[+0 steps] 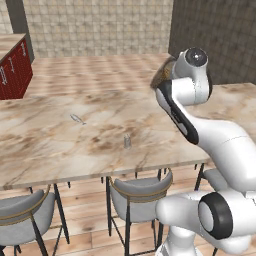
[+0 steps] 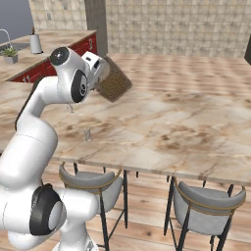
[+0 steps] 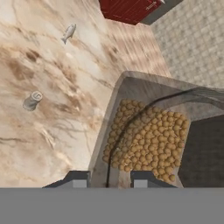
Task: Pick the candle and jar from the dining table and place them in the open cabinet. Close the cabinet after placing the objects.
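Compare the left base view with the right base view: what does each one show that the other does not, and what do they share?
Left base view: a dark wall behind the table, at the upper right.
Right base view: a counter with a sink tap, a small plant and a grey container.
Both: the dining table, the candle standing on it, the small fish figure, grey chairs, and the jar lifted in the end effector.

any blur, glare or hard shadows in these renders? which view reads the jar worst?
Left base view: flat, even light, no glare; the large clear glass jar is mostly hidden behind the arm. Right base view: the jar looks soft and pixelated. Hand view: sharp, jar fills frame; the tiny pale-grey candle casts only a faint shadow.
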Robot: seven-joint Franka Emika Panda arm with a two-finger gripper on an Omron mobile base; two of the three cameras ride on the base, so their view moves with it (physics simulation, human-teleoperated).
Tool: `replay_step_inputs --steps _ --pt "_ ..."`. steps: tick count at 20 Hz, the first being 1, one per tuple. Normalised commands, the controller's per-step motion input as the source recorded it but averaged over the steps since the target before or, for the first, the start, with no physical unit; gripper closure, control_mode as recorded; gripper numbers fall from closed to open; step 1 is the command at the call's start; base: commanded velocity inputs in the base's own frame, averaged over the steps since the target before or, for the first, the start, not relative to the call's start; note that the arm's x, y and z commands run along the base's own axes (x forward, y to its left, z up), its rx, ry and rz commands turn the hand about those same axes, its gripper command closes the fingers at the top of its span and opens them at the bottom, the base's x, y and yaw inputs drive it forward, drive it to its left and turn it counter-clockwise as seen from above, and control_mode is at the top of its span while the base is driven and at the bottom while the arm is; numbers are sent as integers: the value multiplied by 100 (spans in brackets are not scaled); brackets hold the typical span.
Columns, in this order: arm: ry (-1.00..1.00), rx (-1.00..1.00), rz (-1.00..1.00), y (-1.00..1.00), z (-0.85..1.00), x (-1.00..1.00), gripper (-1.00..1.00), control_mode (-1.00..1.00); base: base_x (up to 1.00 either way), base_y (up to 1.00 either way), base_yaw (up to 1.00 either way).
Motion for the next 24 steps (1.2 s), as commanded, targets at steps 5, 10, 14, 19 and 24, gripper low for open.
replay_step_inputs --steps 5,10,14,19,24 --pt "0 0 0 0 0 0 100 100 -44 43 0" --pt "0 0 0 0 0 0 100 100 -38 72 0" --pt "0 0 0 0 0 0 100 100 -19 86 0" --pt "0 0 0 0 0 0 100 100 0 100 0" --pt "0 0 0 0 0 0 100 100 0 99 1"
